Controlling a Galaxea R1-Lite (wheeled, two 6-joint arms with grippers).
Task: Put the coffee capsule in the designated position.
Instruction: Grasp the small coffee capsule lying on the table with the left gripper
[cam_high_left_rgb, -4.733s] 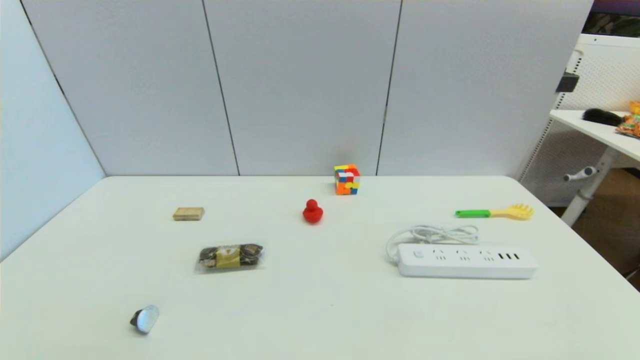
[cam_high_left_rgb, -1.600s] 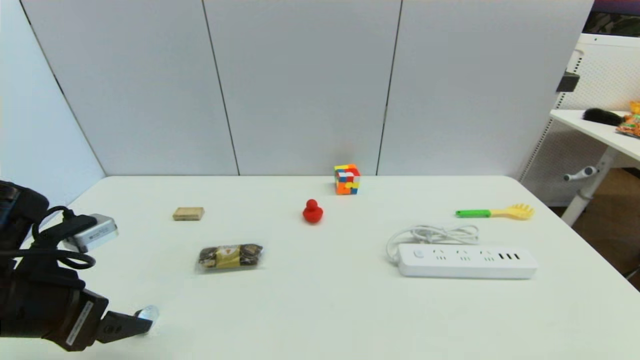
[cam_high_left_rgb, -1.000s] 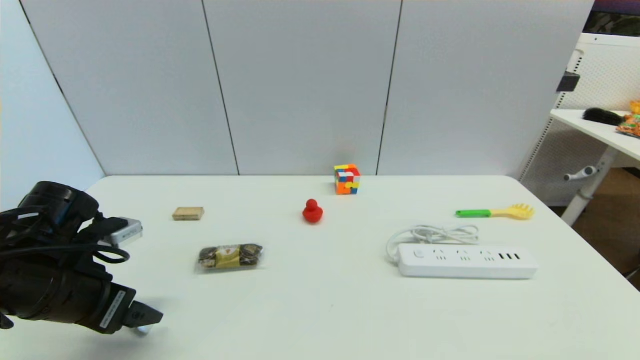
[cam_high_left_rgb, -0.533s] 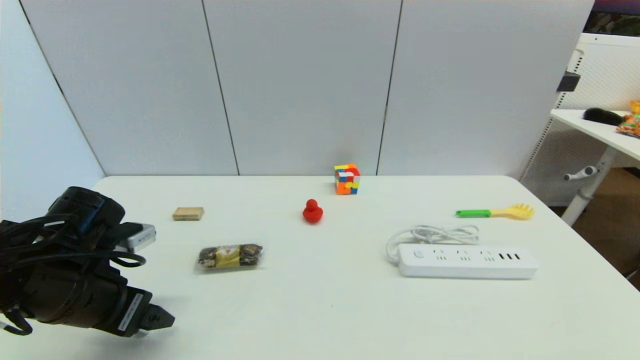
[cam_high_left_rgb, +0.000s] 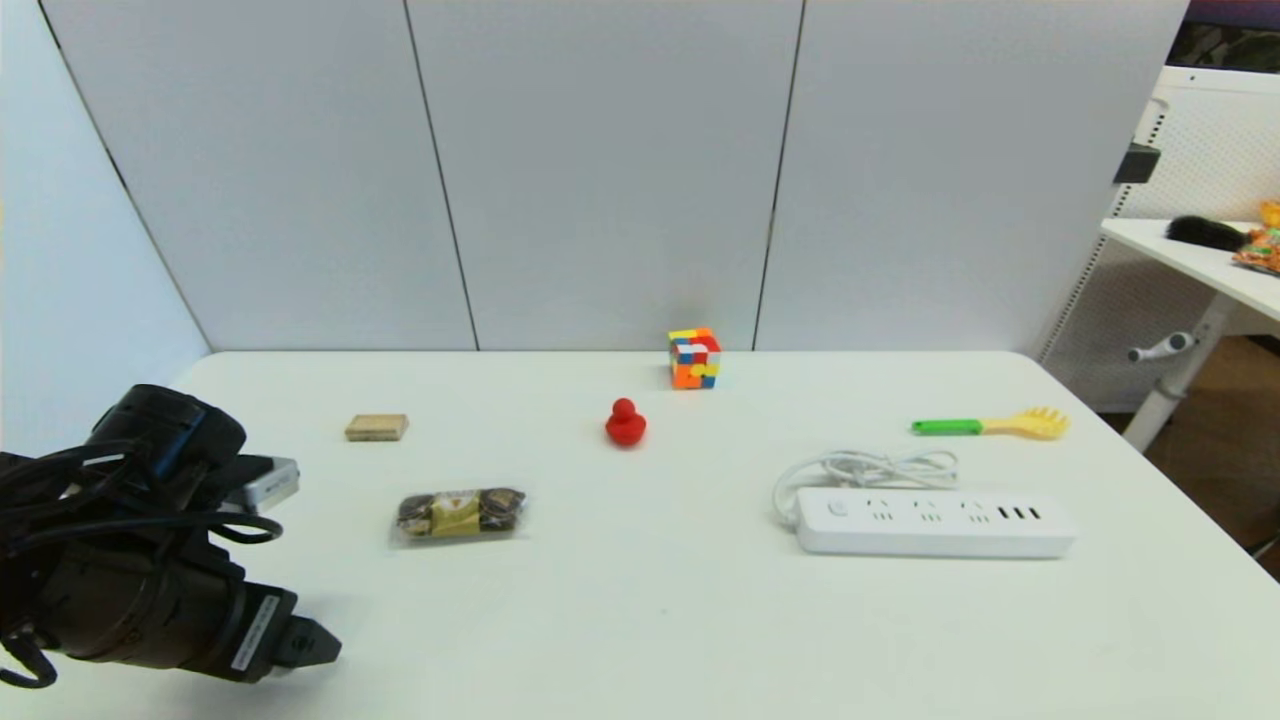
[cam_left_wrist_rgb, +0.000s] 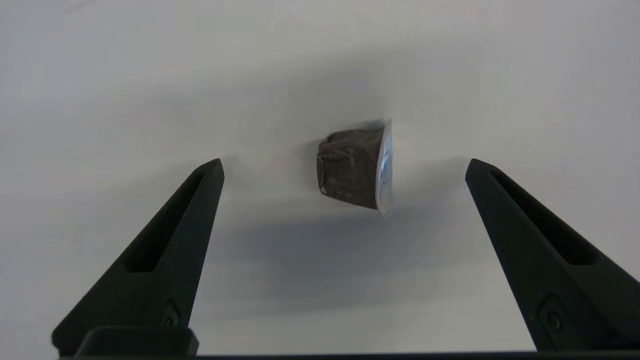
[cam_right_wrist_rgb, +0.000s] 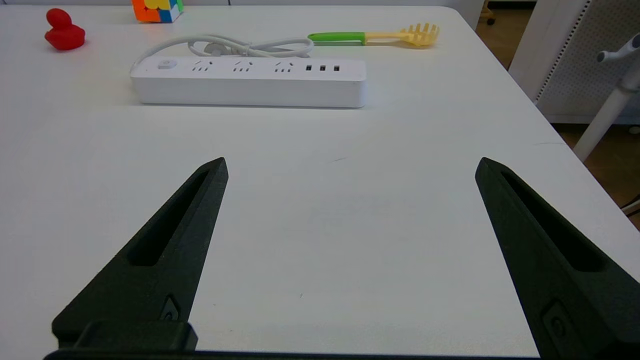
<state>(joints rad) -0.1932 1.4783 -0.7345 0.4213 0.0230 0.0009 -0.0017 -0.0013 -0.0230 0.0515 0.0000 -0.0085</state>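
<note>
The coffee capsule (cam_left_wrist_rgb: 352, 167), a small dark tapered cup with a silver foil face, lies on its side on the white table. In the left wrist view it sits between the two fingers of my open left gripper (cam_left_wrist_rgb: 345, 162), touching neither. In the head view my left gripper (cam_high_left_rgb: 318, 645) is low over the table's near left corner, and the arm hides the capsule. Nothing on the bare tabletop marks the designated position. My right gripper (cam_right_wrist_rgb: 351, 160) hangs open over bare table near the front right, out of the head view.
A clear-wrapped chocolate pack (cam_high_left_rgb: 460, 513) and a tan block (cam_high_left_rgb: 377, 427) lie beyond the left arm. A red duck (cam_high_left_rgb: 625, 423) and a colour cube (cam_high_left_rgb: 694, 358) stand mid-back. A white power strip (cam_high_left_rgb: 930, 520) and a green-handled yellow fork (cam_high_left_rgb: 985, 425) lie to the right.
The left arm came in from the left and lowered over the capsule, which now hides behind it in the head view. In the last half second it shifted only slightly left.
</note>
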